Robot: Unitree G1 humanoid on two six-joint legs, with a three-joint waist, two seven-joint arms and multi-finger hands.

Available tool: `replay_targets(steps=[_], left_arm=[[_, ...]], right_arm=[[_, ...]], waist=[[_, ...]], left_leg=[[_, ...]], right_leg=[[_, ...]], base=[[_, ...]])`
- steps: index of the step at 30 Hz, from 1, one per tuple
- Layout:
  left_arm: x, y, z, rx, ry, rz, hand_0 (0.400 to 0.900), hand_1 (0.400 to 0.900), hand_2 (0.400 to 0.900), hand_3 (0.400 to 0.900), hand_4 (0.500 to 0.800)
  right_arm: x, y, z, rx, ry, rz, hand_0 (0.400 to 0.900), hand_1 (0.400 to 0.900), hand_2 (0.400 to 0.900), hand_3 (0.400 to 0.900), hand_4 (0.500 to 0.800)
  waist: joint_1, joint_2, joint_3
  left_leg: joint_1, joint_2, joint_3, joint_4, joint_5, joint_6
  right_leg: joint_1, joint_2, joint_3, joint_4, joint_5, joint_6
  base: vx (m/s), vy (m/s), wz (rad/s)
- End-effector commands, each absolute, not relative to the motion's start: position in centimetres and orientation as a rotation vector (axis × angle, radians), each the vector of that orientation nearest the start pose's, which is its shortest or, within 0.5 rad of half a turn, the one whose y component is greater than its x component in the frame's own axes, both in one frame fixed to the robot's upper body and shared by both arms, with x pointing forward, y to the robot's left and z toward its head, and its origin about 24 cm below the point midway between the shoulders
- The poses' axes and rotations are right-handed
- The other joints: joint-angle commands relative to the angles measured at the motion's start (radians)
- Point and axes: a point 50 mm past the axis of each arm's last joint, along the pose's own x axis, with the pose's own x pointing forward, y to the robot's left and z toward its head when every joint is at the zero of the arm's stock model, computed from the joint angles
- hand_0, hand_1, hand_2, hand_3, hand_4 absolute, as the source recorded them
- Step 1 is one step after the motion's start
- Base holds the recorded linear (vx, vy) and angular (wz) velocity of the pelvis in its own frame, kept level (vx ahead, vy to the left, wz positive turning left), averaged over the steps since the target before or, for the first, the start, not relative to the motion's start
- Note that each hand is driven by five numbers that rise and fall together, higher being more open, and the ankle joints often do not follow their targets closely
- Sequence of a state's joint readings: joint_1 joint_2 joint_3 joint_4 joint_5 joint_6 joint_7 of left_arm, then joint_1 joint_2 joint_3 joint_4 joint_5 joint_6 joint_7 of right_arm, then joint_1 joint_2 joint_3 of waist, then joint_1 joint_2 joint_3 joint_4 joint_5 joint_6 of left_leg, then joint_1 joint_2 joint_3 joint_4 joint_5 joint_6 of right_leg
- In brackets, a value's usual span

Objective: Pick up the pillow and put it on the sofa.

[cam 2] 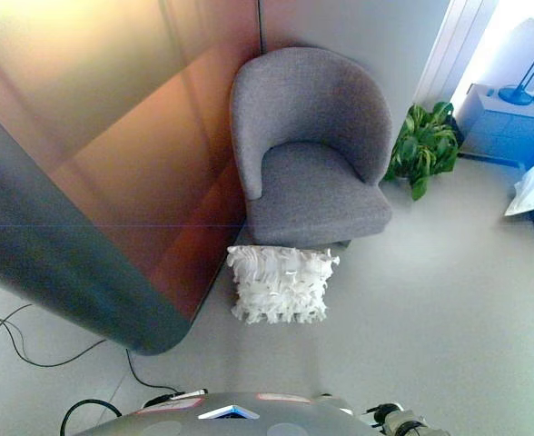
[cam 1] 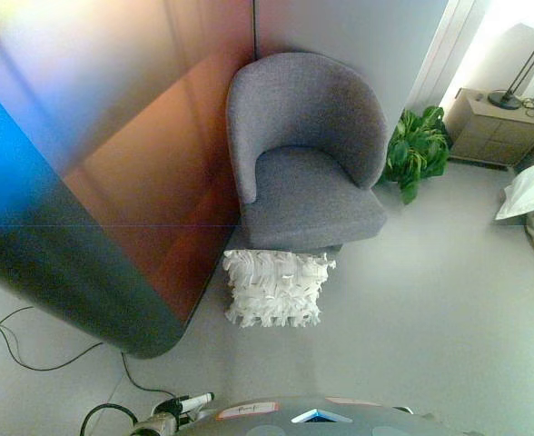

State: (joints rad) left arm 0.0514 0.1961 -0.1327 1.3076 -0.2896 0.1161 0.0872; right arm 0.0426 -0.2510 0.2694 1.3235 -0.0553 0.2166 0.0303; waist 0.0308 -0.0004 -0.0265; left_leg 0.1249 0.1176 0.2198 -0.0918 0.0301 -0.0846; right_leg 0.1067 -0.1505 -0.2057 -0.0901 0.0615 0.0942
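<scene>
The pillow (cam 1: 277, 288) before the sofa (cam 1: 308, 150) looks soft, light; I'd clasp its sides, though I cannot tell how my fingers are set, since neither hand shows.

A white pillow (cam 1: 277, 288), square and covered in ruffled, shaggy fringe, is lying on the pale floor (cam 1: 412, 318), leaning against the front base of the sofa (cam 1: 308, 150); its top edge is touching the seat's front. The sofa, a grey fabric tub chair with a curved back, is standing upright in the corner; its seat is lying bare.
</scene>
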Motion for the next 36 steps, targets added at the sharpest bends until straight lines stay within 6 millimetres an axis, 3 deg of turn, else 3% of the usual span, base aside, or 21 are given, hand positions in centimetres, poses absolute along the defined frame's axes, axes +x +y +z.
replay_targets(steps=[1, 6, 29, 36], left_arm=[[5.5, 22.9, -17.1, 0.115, 1.431, 0.278, 0.900, 0.900, 0.900, 0.900, 0.800], [5.6, 22.2, -17.2, 0.095, 1.441, 0.207, 0.900, 0.900, 0.900, 0.900, 0.800], [5.7, 21.8, -17.3, 0.133, 1.447, 0.205, 0.900, 0.900, 0.900, 0.900, 0.800], [5.5, 22.2, -17.2, 0.192, 1.478, 0.196, 0.900, 0.900, 0.900, 0.900, 0.800]], right_arm=[[5.5, -22.8, -17.1, -0.446, 1.562, 0.139, 0.900, 0.900, 0.900, 0.900, 0.800], [5.5, -22.9, -17.0, -0.456, 1.556, 0.140, 0.900, 0.900, 0.900, 0.900, 0.800], [5.5, -22.1, -17.2, -0.430, 1.563, 0.150, 0.900, 0.900, 0.900, 0.900, 0.800], [5.4, -21.8, -17.3, -0.384, 1.567, 0.118, 0.900, 0.900, 0.900, 0.900, 0.800]], waist=[[0.008, -0.010, 0.060], [0.007, -0.007, 0.060], [0.015, -0.021, 0.064], [0.003, -0.018, 0.074]], left_leg=[[0.042, 0.016, 0.009, 0.005, -0.044, 0.017], [0.038, 0.015, 0.013, 0.005, -0.043, 0.017], [0.036, 0.011, 0.001, 0.005, -0.046, 0.020], [0.038, 0.016, -0.015, 0.005, -0.044, 0.028]], right_leg=[[0.017, -0.069, -0.033, 0.019, 0.008, 0.050], [0.013, -0.070, -0.037, 0.018, 0.011, 0.051], [0.010, -0.071, -0.042, 0.017, 0.015, 0.052], [-0.008, -0.046, -0.008, 0.061, -0.019, 0.033]], base=[[0.00, 0.000, 0.00], [0.00, 0.000, 0.00], [0.01, -0.009, 0.01], [0.03, -0.095, 0.03]])
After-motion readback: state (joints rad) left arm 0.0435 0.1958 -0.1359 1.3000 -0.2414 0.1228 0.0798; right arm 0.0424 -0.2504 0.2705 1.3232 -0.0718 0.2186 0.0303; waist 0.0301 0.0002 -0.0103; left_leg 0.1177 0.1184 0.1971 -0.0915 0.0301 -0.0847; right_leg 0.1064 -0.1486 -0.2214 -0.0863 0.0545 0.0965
